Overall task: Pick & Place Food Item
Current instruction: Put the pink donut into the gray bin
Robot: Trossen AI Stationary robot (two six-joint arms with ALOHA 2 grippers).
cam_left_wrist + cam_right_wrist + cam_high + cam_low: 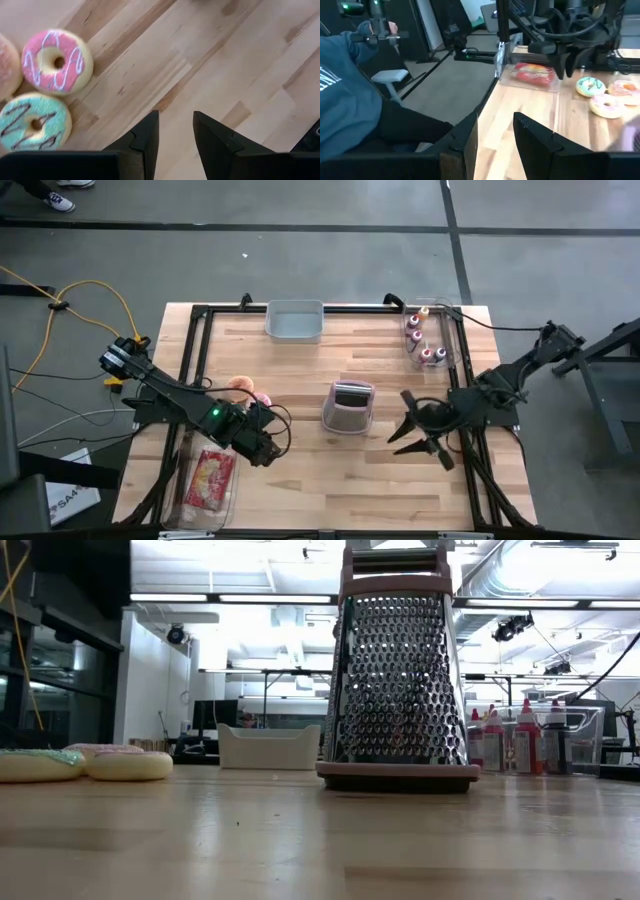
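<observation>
From above, the left gripper [268,442] hung over the surface [300,390] near its left edge, jaws parted and empty. The doughnuts [247,388] lay just beyond it, toward the far edge. A grater [348,408] stood mid-surface, a grey bin [295,321] at the far edge, bottles [422,340] in the far right corner, and a snack packet [208,480] in the near left corner. The right gripper [420,432] waited near the right edge, jaws parted on nothing.

At table height, two pale-sided doughnuts [85,764] lay flat, one iced green.

The left wrist view showed the parted fingers [145,140] beside a pink doughnut [57,62] with white squiggles and a green one [34,121] with dark squiggles, touching each other.

The right wrist view showed a person's sleeve [345,100] beyond the surface.
</observation>
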